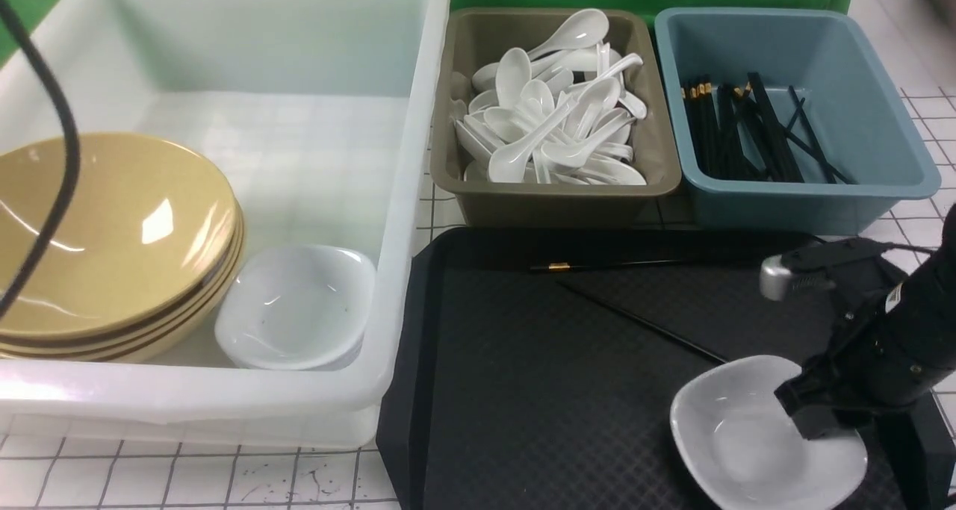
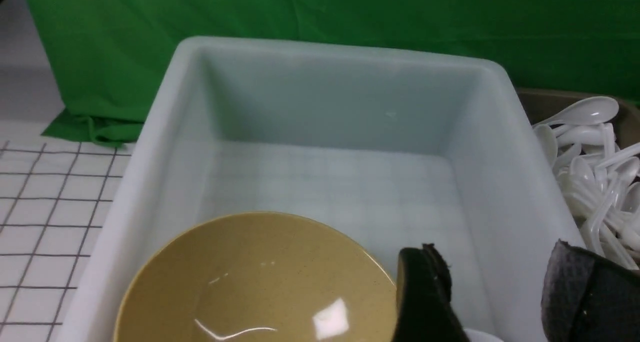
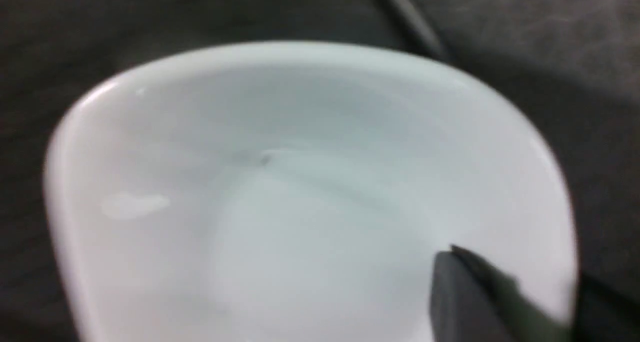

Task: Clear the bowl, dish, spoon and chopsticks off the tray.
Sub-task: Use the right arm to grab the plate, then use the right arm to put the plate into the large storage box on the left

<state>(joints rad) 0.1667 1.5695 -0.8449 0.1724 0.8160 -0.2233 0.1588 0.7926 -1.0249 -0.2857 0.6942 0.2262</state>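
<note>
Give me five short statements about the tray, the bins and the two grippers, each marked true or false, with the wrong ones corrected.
1. The yellow bowls are stacked inside the white tub. True.
2. No chopsticks lie on the tray. False: two chopsticks lie on it, near its far edge.
3. A white dish sits on the tray with the right gripper at its rim. True.
4. The spoons are in the blue bin. False: they fill the brown bin; the blue bin holds other chopsticks.
5. The left gripper holds a bowl. False: its jaws stand apart over the tub with nothing between them.
</note>
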